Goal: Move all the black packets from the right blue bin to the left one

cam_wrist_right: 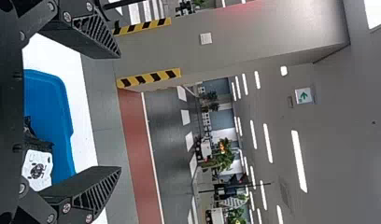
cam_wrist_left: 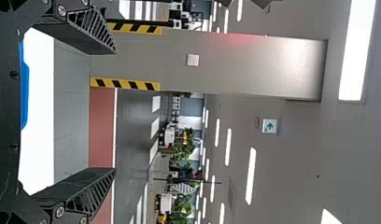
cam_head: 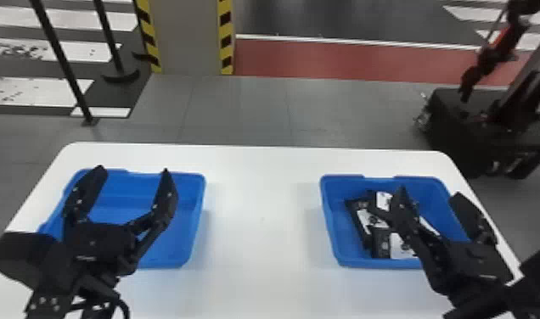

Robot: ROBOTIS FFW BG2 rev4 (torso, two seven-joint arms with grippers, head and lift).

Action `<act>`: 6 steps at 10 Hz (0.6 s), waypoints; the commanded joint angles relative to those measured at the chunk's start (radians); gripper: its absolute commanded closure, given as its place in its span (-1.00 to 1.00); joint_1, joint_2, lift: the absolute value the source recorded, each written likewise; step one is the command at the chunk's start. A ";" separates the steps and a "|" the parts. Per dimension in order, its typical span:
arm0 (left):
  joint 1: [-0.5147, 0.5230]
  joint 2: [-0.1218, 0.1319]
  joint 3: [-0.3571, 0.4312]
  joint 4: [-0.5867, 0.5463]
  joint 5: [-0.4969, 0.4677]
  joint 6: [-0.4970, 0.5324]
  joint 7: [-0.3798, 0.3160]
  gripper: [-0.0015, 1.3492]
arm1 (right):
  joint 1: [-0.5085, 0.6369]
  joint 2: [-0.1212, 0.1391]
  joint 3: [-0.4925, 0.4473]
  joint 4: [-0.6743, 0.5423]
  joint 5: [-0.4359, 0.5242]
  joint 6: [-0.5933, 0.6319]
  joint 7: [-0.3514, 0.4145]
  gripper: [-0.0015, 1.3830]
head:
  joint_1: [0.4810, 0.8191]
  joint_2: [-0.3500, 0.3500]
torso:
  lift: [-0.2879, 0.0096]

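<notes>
In the right blue bin point(cam_head: 332, 231), black packets point(cam_head: 381, 242): likely light, pliant; pinch edges. Both grippers point(cam_head: 133, 171) point(cam_head: 430, 195) (empty) stand wide open.

Blue right bin point(cam_head: 330, 229), white table point(cam_head: 260, 212).

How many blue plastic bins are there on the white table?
2. The first bin is at the left side, partly hidden by the left black pincer. The second bin is at the right side, with black-and-white packets inside, partly behind the right pincer.
</notes>
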 commanded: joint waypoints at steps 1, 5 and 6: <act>0.002 -0.003 0.003 0.000 -0.001 0.002 0.000 -0.80 | 0.000 0.000 0.000 0.000 0.001 -0.001 0.000 -0.74 | 0.27 -0.16 | 0.20; -0.001 -0.003 0.001 0.000 -0.001 0.009 0.000 -0.80 | -0.002 0.000 0.000 0.000 0.004 -0.001 0.000 -0.74 | 0.27 -0.16 | 0.20; -0.003 -0.003 0.000 0.000 -0.001 0.009 0.000 -0.80 | -0.002 0.000 0.000 0.000 0.004 -0.001 0.000 -0.74 | 0.27 -0.16 | 0.20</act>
